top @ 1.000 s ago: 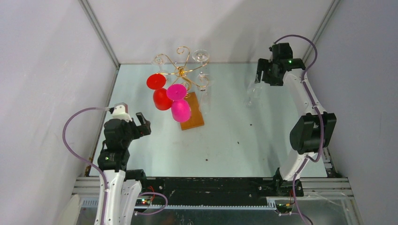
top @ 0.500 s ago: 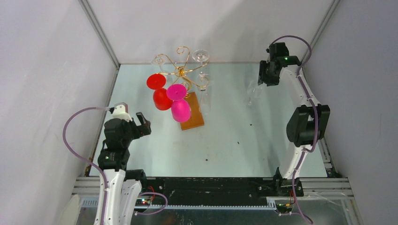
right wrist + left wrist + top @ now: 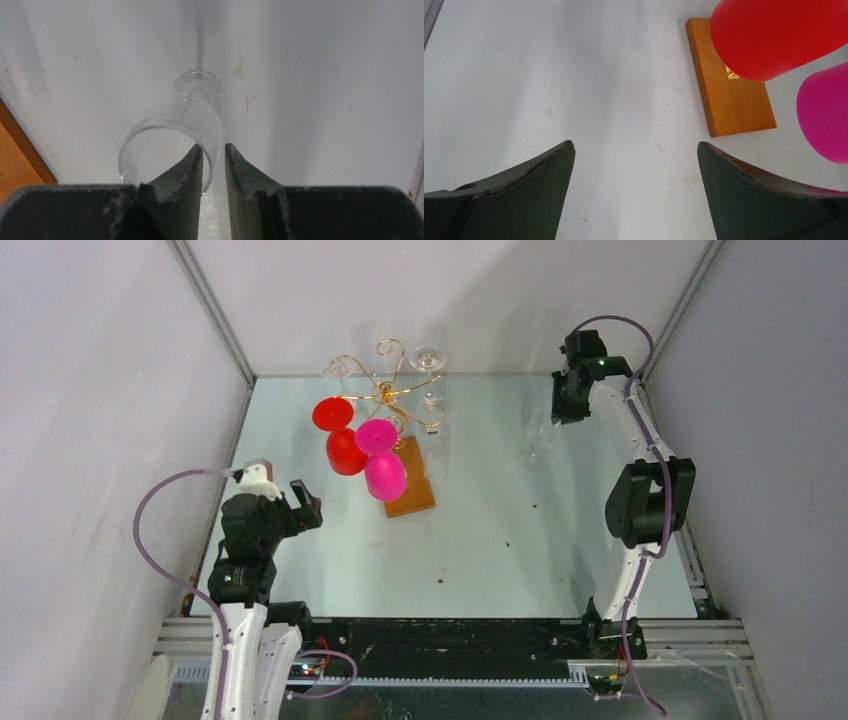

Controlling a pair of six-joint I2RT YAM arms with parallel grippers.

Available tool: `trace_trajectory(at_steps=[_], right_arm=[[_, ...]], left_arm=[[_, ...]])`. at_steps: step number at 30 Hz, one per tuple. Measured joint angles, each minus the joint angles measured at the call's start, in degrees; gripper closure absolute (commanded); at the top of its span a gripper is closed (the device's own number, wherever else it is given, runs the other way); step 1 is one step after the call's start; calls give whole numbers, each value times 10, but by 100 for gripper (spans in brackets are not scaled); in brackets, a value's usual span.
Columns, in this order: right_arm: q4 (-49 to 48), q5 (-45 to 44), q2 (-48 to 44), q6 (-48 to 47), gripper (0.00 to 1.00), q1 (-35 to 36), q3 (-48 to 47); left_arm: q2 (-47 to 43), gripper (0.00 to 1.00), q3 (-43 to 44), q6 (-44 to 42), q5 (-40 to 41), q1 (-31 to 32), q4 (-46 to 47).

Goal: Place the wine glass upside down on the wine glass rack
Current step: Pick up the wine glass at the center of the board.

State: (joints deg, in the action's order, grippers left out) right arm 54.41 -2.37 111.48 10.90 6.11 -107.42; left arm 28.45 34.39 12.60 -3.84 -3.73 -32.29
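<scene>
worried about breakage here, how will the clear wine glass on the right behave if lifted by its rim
Likely fragile: the wine glass looks thin-walled, and the right claw straddles only its rim. Probably slippery, since the surface is smooth and clear. It may tilt in the grip, as the stem and foot sit well away from that pinch point.

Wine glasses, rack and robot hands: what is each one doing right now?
Wine glass rack: standing upright.
Red glass: hanging upside down on it.
Pink glass: hanging upside down too.
Clear wine glass: standing upright on the table.
Right gripper: closing on that glass's rim.
Left gripper: wide open, empty.
</scene>
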Motion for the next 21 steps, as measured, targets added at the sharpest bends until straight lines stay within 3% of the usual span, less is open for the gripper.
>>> trace_trajectory(at_steps=[14,21], right_arm=[[17,-16,12,-12,87,9,-2],[21,-16,12,-15,100,11,-3]], left_arm=[[-1,0,0,0,-9,5,0],[-1,0,0,0,-10,6,0]])
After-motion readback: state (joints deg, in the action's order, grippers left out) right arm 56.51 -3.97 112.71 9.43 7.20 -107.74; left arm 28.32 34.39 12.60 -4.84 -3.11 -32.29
